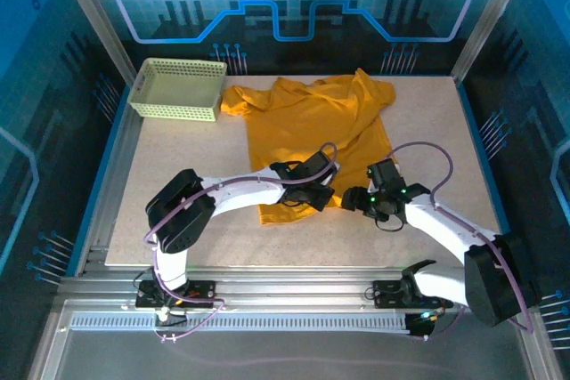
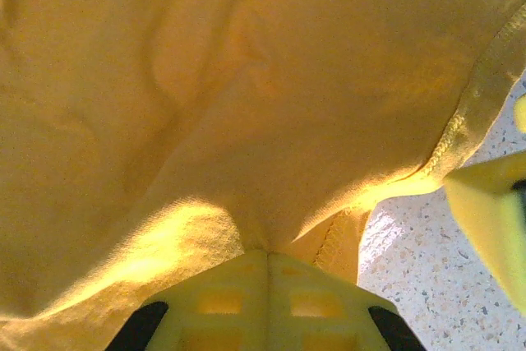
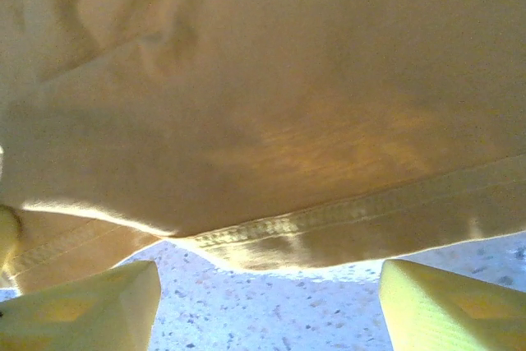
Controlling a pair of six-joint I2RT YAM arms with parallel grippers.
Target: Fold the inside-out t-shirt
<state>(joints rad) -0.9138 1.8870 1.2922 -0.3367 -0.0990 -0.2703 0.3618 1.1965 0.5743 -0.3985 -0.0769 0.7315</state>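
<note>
The left gripper (image 2: 267,265) is clamped on the shirt (image 1: 312,122) at its near hem, likely to lift it. The right gripper (image 3: 267,297), jaws apart, faces that hem just right of it, seemingly lining up a second hold.

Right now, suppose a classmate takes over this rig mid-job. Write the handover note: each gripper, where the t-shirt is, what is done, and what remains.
Left gripper: shut, pinching the near hem of the t-shirt.
Right gripper: open, just short of the same hem, holding nothing.
T-shirt: spread on the table, with the sleeves rumpled at the far end. A mesh basket sits at the far left.
Done: one grip on the hem; no fold made.
Left: the second grip, then all the folding.
</note>
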